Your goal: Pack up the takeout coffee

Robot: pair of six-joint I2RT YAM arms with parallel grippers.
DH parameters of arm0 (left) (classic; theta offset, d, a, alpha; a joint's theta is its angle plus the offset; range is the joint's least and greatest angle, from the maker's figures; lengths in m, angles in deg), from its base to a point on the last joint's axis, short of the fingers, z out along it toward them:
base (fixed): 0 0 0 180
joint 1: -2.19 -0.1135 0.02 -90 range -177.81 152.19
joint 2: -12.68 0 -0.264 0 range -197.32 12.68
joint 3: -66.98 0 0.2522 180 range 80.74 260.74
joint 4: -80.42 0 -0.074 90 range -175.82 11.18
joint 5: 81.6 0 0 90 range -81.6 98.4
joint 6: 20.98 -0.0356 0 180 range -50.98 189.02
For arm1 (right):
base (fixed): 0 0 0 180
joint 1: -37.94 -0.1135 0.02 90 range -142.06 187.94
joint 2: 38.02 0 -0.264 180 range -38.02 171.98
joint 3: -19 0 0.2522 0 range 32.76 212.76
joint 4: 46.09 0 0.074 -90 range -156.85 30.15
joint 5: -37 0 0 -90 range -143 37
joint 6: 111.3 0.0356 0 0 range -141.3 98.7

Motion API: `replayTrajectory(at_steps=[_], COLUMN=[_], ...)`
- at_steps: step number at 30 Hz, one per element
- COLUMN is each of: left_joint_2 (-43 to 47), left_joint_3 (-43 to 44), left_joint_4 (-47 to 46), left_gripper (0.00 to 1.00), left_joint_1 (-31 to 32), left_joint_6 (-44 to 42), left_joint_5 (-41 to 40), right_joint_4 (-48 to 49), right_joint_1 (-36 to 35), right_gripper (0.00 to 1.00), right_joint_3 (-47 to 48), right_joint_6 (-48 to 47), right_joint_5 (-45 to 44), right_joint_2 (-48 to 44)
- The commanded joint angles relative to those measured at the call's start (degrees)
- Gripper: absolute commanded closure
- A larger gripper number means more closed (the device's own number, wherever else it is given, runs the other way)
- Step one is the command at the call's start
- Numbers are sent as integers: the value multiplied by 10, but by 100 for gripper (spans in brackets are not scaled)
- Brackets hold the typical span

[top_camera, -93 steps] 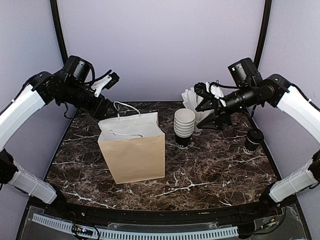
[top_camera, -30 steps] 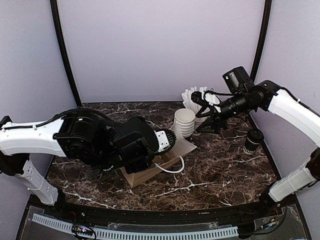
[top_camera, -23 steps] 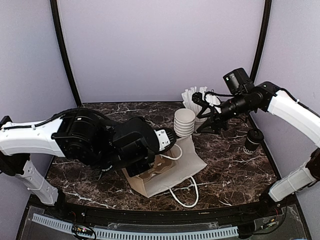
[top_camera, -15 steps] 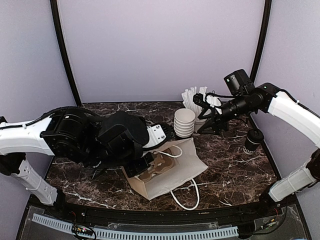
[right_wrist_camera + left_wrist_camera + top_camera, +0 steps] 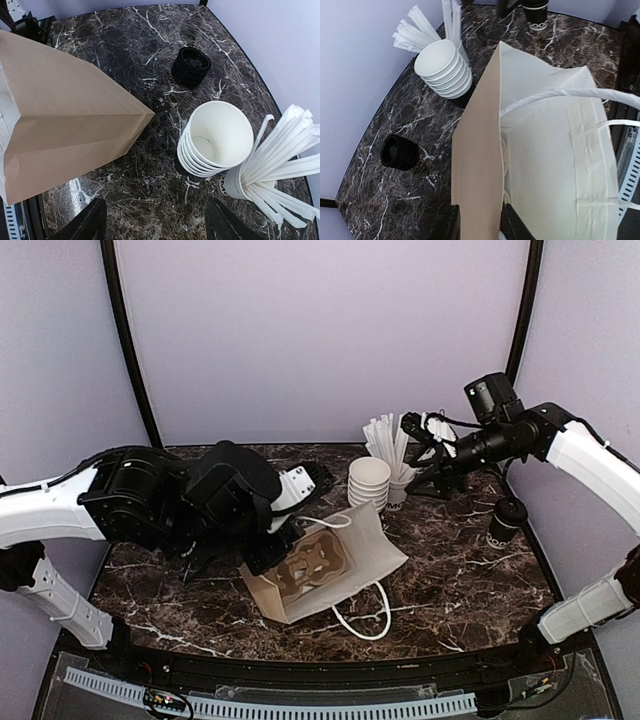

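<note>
Cup stack [image 5: 368, 485] crowds bag [image 5: 372, 550]; takeout coffee [image 5: 505, 521] stands apart.

Soft, even light fills the booth, leaving only faint, loose-edged shadows beneath the bag [image 5: 350, 545] and the cups [image 5: 368, 485] on the dark tabletop [image 5: 460, 570]. Its marble shows a dull sheen and no hard glare. In the left wrist view, the bag's white inside runs close to overexposed. The left fingers [image 5: 451, 226] and right fingers [image 5: 93, 220] appear as dark, unfocused shapes along the bottom of their views. The overhead view is sharp, but bows the black posts [image 5: 126, 340] at its edges.
</note>
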Motion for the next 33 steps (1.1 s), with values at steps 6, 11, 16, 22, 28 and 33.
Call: replayTrajectory(at_steps=[6, 11, 16, 22, 28, 33], left_joint_2=[99, 130, 158, 234, 269, 266], left_joint_3=[-64, -81, -95, -123, -140, -141], left_joint_4=[-58, -90, -109, -168, -188, -181], left_gripper=[59, 45, 43, 36, 28, 26], left_joint_1=[-119, -132, -135, -135, -135, -135], left_joint_6=[-36, -45, -45, -40, -21, -7], left_joint_5=[26, 20, 1, -33, -79, -81], right_joint_4=[5, -11, -43, -100, -145, -148], right_joint_1=[96, 155, 227, 323, 346, 352], right_gripper=[32, 31, 31, 25, 20, 9], right_joint_3=[25, 33, 32, 12, -7, -28], right_joint_6=[54, 82, 86, 95, 135, 152], right_joint_5=[-7, -88, -174, -252, -281, -317], right_joint_2=[-17, -6, 21, 60, 69, 75])
